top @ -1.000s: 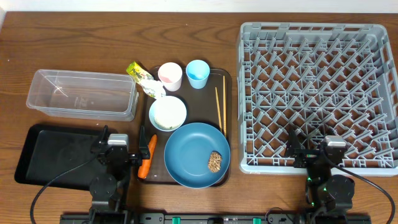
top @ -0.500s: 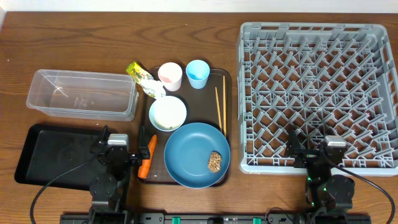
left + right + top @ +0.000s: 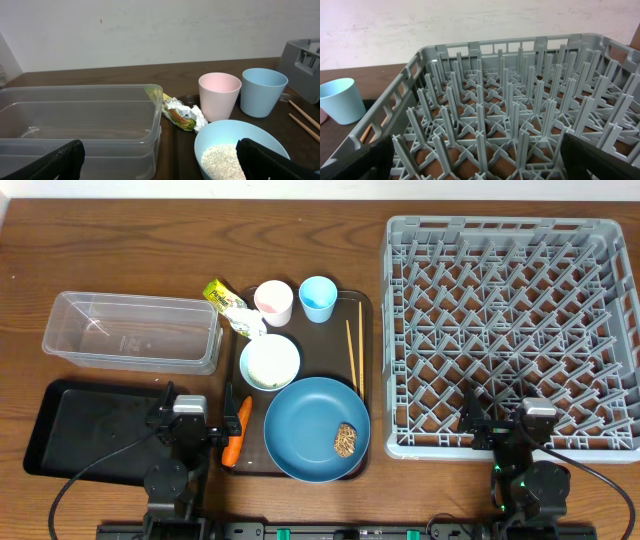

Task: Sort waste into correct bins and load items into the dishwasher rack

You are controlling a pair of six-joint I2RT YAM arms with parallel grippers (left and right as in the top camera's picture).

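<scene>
Nothing is sorted yet. The rack (image 3: 510,330) has nothing in it, and so do the clear tub (image 3: 130,330) and the black tray (image 3: 90,425). The carrot (image 3: 238,432), wrapper (image 3: 225,298), tissue (image 3: 250,325), bowl (image 3: 270,362) (rice inside), plate (image 3: 305,420) with its brown lump (image 3: 346,439), pink cup (image 3: 273,302), blue cup (image 3: 318,298) and chopsticks (image 3: 354,350) sit on or beside the brown serving tray (image 3: 305,345). The left claw (image 3: 160,162) and right claw (image 3: 477,162) gape wide and hold nothing.

The black left arm (image 3: 172,476) and black right arm (image 3: 530,485) are each topped by 1 grey housing (image 3: 188,407); matte black fingers (image 3: 61,162) and looping black cables (image 3: 62,492) are fitted.
</scene>
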